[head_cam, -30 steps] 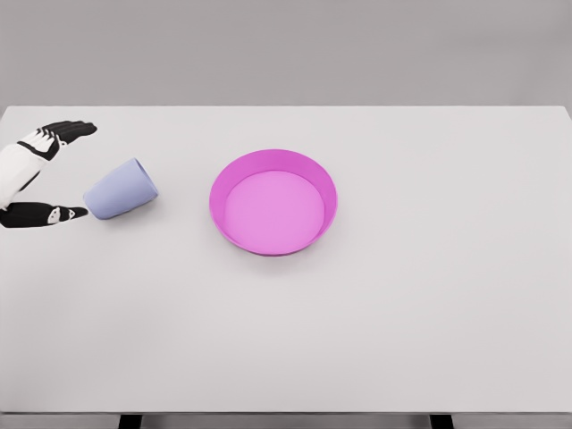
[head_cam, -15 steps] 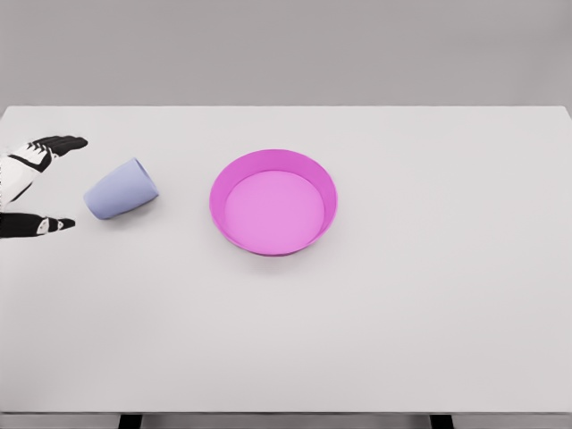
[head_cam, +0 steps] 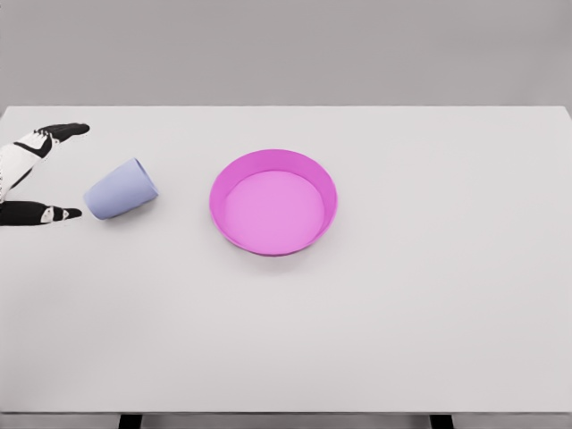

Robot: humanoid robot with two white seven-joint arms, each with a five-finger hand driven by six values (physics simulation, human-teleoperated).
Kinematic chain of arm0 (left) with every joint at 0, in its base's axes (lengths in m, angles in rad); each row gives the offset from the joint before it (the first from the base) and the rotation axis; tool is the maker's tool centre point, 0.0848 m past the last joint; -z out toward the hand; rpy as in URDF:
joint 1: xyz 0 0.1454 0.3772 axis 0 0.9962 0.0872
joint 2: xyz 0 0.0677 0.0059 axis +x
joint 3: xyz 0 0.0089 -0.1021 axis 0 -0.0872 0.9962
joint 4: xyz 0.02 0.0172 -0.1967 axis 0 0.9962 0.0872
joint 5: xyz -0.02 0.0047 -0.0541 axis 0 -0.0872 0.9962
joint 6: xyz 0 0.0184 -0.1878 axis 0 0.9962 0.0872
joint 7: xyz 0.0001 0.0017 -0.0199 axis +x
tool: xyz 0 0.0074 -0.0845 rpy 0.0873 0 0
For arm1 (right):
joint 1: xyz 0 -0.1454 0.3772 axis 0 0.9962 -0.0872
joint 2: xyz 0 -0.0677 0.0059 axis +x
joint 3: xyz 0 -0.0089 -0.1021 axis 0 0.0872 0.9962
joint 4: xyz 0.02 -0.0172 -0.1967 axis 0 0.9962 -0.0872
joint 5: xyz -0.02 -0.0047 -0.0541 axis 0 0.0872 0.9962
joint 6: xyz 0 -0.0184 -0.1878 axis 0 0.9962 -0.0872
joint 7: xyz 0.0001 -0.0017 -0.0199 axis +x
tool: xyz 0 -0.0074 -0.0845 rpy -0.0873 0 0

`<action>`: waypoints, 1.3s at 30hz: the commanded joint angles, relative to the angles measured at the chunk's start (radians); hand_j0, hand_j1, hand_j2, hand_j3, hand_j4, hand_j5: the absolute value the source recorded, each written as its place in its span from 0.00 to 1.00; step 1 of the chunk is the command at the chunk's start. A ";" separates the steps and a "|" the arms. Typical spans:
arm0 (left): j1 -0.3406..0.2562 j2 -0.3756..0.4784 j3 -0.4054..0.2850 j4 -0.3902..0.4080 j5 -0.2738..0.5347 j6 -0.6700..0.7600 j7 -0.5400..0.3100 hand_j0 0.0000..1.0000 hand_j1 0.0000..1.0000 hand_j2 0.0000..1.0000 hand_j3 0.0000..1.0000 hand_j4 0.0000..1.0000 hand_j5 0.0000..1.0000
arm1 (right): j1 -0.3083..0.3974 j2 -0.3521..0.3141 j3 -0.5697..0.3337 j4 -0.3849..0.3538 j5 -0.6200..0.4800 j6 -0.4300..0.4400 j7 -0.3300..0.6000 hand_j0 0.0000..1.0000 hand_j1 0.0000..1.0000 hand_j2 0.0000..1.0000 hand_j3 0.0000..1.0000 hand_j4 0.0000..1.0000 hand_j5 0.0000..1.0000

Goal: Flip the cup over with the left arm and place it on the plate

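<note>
I keep left robot hand (head_cam: 31,174) spread, straddling tipped cup (head_cam: 121,189) | grasp pending | plate (head_cam: 273,202) waits right

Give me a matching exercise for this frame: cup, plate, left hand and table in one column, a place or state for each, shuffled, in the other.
Things:
1. cup
2. plate
3. left hand
4. table

States:
A. pink, nothing in it
B. at the picture's left edge, fingers spread, holding nothing
C. white, carries everything else
D. lying on its side, left of the plate

Pairs: 1-D, 2-A, 3-B, 4-C
</note>
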 commanded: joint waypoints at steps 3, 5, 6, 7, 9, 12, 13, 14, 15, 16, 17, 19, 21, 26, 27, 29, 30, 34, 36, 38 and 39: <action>-0.149 -0.001 -0.297 0.154 0.011 0.000 -0.005 1.00 1.00 1.00 1.00 1.00 1.00 | 0.000 0.000 0.000 0.000 0.000 0.000 0.000 1.00 1.00 1.00 1.00 1.00 1.00; -0.154 -0.003 -0.309 0.151 0.008 0.000 -0.008 1.00 1.00 1.00 1.00 1.00 1.00 | 0.000 0.000 0.000 0.000 0.000 0.000 0.000 1.00 1.00 1.00 1.00 1.00 1.00; -0.155 0.000 -0.307 0.153 0.008 0.000 -0.010 1.00 1.00 1.00 1.00 1.00 1.00 | 0.000 0.000 0.000 0.000 0.000 0.000 0.000 1.00 1.00 1.00 1.00 1.00 1.00; -0.155 0.003 -0.304 0.154 0.006 0.000 -0.010 1.00 1.00 1.00 1.00 1.00 1.00 | 0.000 0.000 0.000 0.000 0.000 0.000 0.000 1.00 1.00 1.00 1.00 1.00 1.00; -0.154 0.008 -0.294 0.148 0.009 0.000 -0.010 1.00 1.00 1.00 1.00 1.00 1.00 | 0.000 0.000 0.000 0.000 0.000 0.000 0.000 1.00 1.00 1.00 1.00 1.00 1.00; -0.154 0.028 -0.274 0.145 0.032 0.000 -0.010 1.00 1.00 1.00 1.00 1.00 1.00 | 0.000 0.000 0.000 0.000 0.000 0.001 0.000 1.00 1.00 1.00 1.00 1.00 1.00; -0.154 0.029 -0.264 0.145 0.041 0.000 -0.010 1.00 1.00 1.00 1.00 1.00 1.00 | 0.000 0.000 0.000 0.000 0.000 0.000 0.000 1.00 1.00 1.00 1.00 1.00 1.00; -0.154 0.029 -0.255 0.145 0.064 0.000 -0.010 1.00 1.00 1.00 1.00 1.00 1.00 | 0.000 0.000 0.000 0.000 0.000 0.000 0.000 1.00 1.00 1.00 1.00 1.00 1.00; -0.154 0.029 -0.254 0.145 0.083 0.000 -0.010 1.00 1.00 1.00 1.00 1.00 1.00 | 0.000 0.000 0.000 0.000 0.000 0.000 0.000 1.00 1.00 1.00 1.00 1.00 1.00; -0.154 0.029 -0.254 0.135 0.097 0.000 -0.008 1.00 1.00 1.00 1.00 1.00 1.00 | 0.000 0.000 0.000 0.000 0.000 0.000 0.000 1.00 1.00 1.00 1.00 1.00 1.00; -0.154 0.029 -0.254 0.115 0.101 0.000 -0.008 1.00 1.00 1.00 1.00 1.00 1.00 | 0.000 0.000 0.000 0.000 0.000 0.000 0.002 1.00 1.00 1.00 1.00 1.00 1.00; -0.152 0.029 -0.254 0.081 0.115 0.000 -0.008 1.00 1.00 1.00 1.00 1.00 1.00 | 0.000 0.000 0.000 0.000 0.001 0.000 0.000 1.00 1.00 1.00 1.00 1.00 1.00; -0.151 0.029 -0.255 0.059 0.115 0.026 -0.008 1.00 1.00 1.00 1.00 1.00 1.00 | 0.000 0.000 0.000 0.000 0.000 0.000 0.000 1.00 1.00 1.00 1.00 1.00 1.00; -0.151 0.028 -0.255 0.058 0.115 0.233 -0.010 1.00 1.00 1.00 1.00 1.00 1.00 | 0.000 0.000 0.000 0.000 0.000 0.000 0.000 1.00 1.00 1.00 1.00 1.00 1.00; -0.151 0.029 -0.255 0.058 0.115 0.304 -0.010 1.00 1.00 1.00 1.00 1.00 1.00 | 0.000 0.000 0.000 0.000 0.000 0.000 0.002 1.00 1.00 1.00 1.00 1.00 1.00; -0.149 0.029 -0.258 0.058 0.112 0.391 -0.010 1.00 1.00 1.00 1.00 1.00 1.00 | 0.000 0.000 0.000 0.000 0.000 0.000 0.000 1.00 1.00 1.00 1.00 1.00 1.00; -0.149 0.031 -0.257 0.058 0.112 0.398 -0.011 1.00 1.00 1.00 1.00 1.00 1.00 | 0.000 0.000 0.000 0.000 0.000 0.001 0.000 1.00 1.00 1.00 1.00 1.00 1.00; -0.151 0.039 -0.264 0.058 0.111 0.470 -0.023 1.00 1.00 1.00 1.00 1.00 1.00 | 0.000 0.000 0.000 0.000 0.000 0.000 0.000 1.00 1.00 1.00 1.00 1.00 1.00; -0.152 0.043 -0.264 0.056 0.109 0.503 -0.023 1.00 1.00 1.00 1.00 1.00 1.00 | 0.000 0.000 0.000 0.000 0.001 0.000 0.000 1.00 1.00 1.00 1.00 1.00 1.00; -0.157 0.046 -0.261 0.035 0.114 0.508 -0.060 1.00 1.00 1.00 1.00 1.00 1.00 | 0.000 0.000 0.000 0.000 0.000 0.000 0.000 1.00 1.00 1.00 1.00 1.00 1.00; -0.166 0.048 -0.258 0.029 0.114 0.504 -0.121 1.00 1.00 1.00 1.00 1.00 1.00 | 0.000 0.000 0.000 0.000 0.000 0.001 0.000 1.00 1.00 1.00 1.00 1.00 1.00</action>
